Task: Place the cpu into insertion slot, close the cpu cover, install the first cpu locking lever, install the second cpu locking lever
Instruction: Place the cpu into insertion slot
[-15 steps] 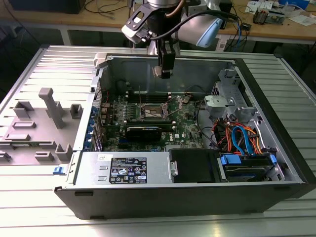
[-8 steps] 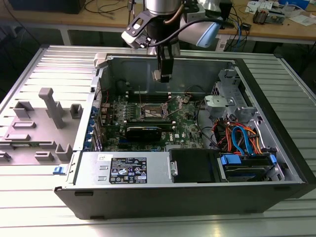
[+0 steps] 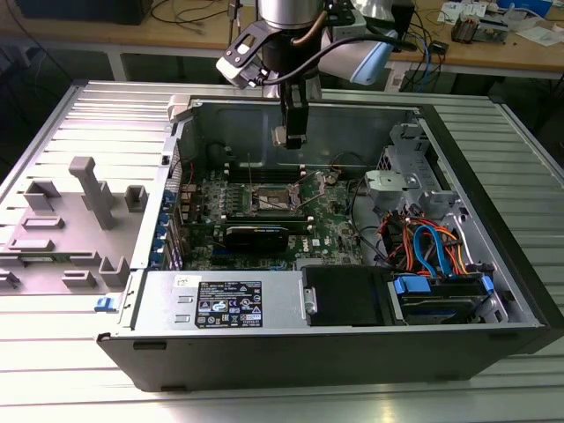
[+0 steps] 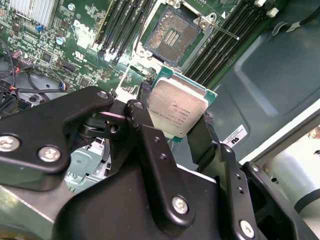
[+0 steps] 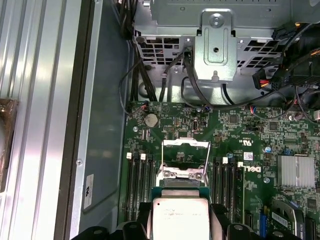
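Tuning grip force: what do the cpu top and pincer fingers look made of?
The cpu: silvery metal lid, dull sheen, on a green board rim. The pincer fingers: matte black, plastic or coated metal; the look leaves it open.

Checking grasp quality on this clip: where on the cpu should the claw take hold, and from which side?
Probably by two opposite thin edges, approaching from its silvery top side, as the claw holds the cpu now. It is a thin flat square, so only the edges offer parallel faces, and this leaves the underside free for the insertion slot.
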`<state>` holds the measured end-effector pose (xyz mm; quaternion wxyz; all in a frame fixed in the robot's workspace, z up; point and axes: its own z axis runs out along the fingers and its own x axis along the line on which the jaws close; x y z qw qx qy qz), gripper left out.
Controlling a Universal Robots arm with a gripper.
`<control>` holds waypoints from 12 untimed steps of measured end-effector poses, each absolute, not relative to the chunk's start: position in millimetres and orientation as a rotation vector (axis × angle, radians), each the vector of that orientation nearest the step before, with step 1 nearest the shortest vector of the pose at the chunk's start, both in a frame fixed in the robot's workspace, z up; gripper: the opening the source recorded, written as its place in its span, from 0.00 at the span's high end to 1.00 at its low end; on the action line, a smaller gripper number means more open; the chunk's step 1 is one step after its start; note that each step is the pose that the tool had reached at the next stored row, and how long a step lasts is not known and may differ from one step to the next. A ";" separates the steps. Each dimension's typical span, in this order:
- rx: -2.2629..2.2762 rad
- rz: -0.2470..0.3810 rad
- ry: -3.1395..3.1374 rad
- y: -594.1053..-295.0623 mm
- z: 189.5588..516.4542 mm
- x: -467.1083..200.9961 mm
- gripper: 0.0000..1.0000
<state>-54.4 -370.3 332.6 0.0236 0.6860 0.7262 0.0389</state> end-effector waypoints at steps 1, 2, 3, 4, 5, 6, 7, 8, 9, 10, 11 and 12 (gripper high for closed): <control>2.123 0.120 2.248 -370.3 332.6 -54.4 0.46; 2.123 0.120 2.248 -370.3 332.6 -54.4 0.46; 2.123 0.120 2.248 -370.3 332.5 -54.4 0.46; 2.123 0.120 2.248 -370.4 332.5 -54.4 0.46; 2.123 0.120 2.248 -370.3 332.5 -54.4 0.46; 2.123 0.120 2.248 -370.3 332.4 -54.4 0.46; 2.124 0.120 2.247 -370.3 332.2 -54.4 0.46; 2.125 0.120 2.246 -370.3 332.1 -54.4 0.46; 2.128 0.120 2.242 -370.3 331.9 -54.4 0.46; 2.134 0.120 2.237 -370.3 331.7 -54.3 0.46; 2.141 0.119 2.230 -370.3 331.5 -54.4 0.46; 2.149 0.119 2.221 -370.4 331.2 -54.4 0.46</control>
